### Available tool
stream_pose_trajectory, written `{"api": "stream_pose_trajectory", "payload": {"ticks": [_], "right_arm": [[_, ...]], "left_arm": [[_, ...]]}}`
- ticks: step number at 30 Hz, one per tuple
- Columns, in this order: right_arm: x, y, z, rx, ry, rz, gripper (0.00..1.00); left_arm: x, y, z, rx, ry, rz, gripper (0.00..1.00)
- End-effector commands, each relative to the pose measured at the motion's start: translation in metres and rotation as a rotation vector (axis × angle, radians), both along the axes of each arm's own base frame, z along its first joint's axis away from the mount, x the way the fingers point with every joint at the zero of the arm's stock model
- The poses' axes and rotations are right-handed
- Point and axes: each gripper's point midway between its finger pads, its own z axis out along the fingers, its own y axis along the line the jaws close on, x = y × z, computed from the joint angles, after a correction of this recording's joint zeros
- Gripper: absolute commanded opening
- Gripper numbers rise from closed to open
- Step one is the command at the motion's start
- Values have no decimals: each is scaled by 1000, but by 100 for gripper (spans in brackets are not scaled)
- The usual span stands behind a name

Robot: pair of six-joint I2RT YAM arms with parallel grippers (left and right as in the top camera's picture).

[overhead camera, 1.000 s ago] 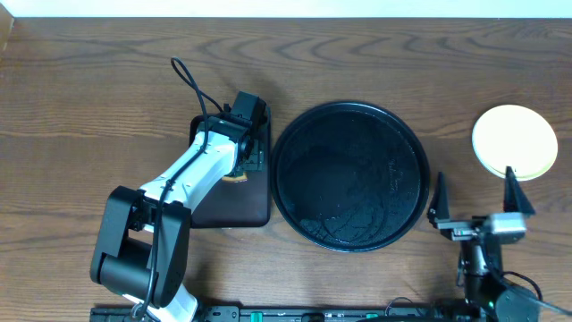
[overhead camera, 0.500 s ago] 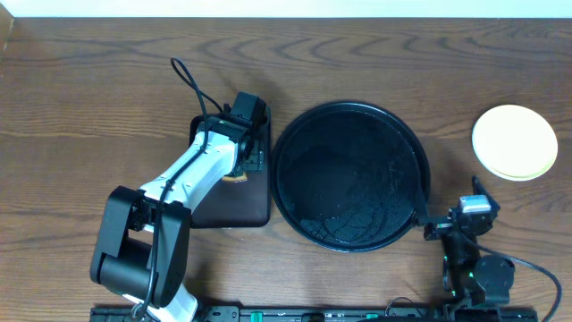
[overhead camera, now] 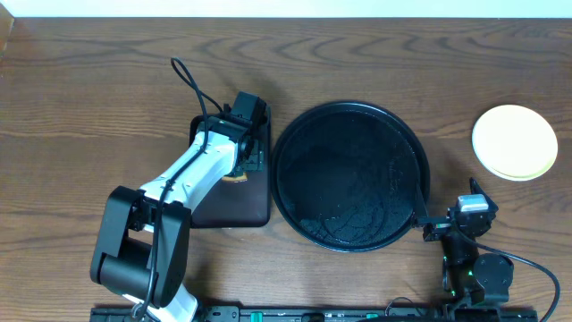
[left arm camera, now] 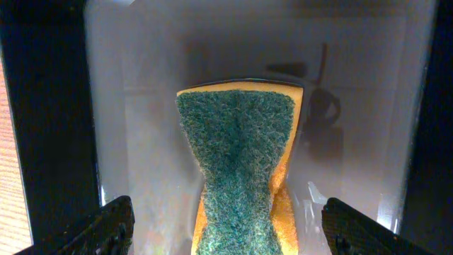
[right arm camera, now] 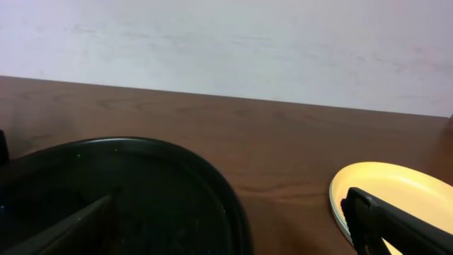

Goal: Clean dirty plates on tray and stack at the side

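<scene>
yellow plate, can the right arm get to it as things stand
Probably yes: the yellow plate lies on bare table ahead of the open right gripper, slightly to its right, with nothing between them.

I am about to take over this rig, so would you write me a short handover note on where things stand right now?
Left gripper: open over the rectangular black tray, with its fingers on either side of the sponge and not touching it.
Right gripper: open and empty, raised between the round tray and the plates.
Round tray: no plates on it.
Plates: the yellow plate lies on top at the table's right side, with no smear showing. A paler rim shows beneath it, but the count is unclear.
Done: the tray is cleared and the plates look stacked.
Left: probably only checking the hidden plates.
</scene>
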Motion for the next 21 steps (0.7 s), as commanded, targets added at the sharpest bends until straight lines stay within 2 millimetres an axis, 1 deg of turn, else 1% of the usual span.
{"api": "stream_pose_trajectory", "payload": {"ticks": [1,8,11,13,15,17,20,21], "right_arm": [[0,-4,-1,-6,2,-17,99],[0,-4,-1,-6,2,-17,99],[0,-4,-1,-6,2,-17,99],[0,-4,-1,-6,2,-17,99],[0,-4,-1,-6,2,-17,99],[0,-4,-1,-6,2,-17,99],[0,-4,-1,-6,2,-17,99],[0,-4,-1,-6,2,-17,99]], "left_arm": [[0,5,1,16,-3,6,85],[0,5,0,17,-3,6,85],[2,10,2,50,-14,13,86],[2,10,2,50,-13,13,85],[2,10,6,47,-23,13,86],[4,9,19,34,-57,13,85],[8,8,52,3,-149,16,85],[9,8,67,-11,-193,17,86]]}}
